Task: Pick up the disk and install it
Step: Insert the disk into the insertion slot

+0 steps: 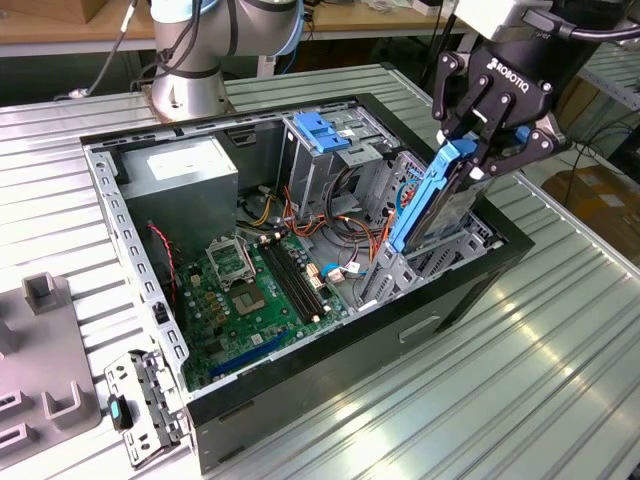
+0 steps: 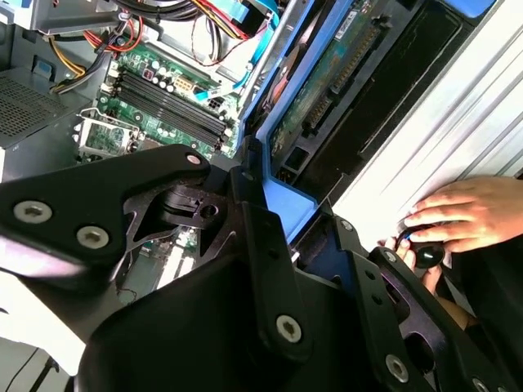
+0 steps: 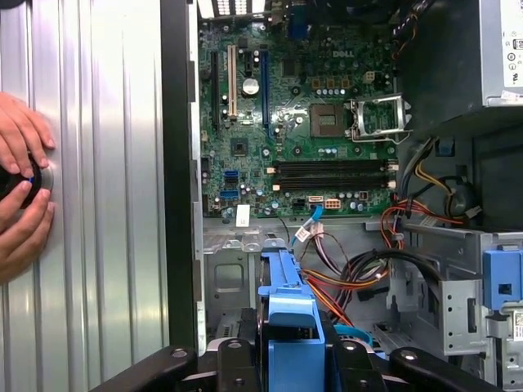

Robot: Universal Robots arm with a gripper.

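The disk (image 1: 432,205), with blue side rails, stands tilted on edge over the metal drive bay (image 1: 415,268) at the corner of the open computer case (image 1: 300,372) towards the exterior view's right. My black gripper (image 1: 485,150) is shut on its upper end. In the second wrist view the disk's green circuit board (image 2: 327,77) faces the camera, and the gripper (image 2: 274,216) clamps a blue rail. The first wrist view has the blue rail (image 3: 290,314) running down between the gripper (image 3: 290,363) links.
Inside the case lie a green motherboard (image 1: 245,290), a grey power supply box (image 1: 185,170), a metal cage with a blue top (image 1: 325,130) and loose cables. A person's hands (image 3: 20,196) rest on the ribbed table beside the case. A grey fixture (image 1: 40,340) sits at the exterior view's left.
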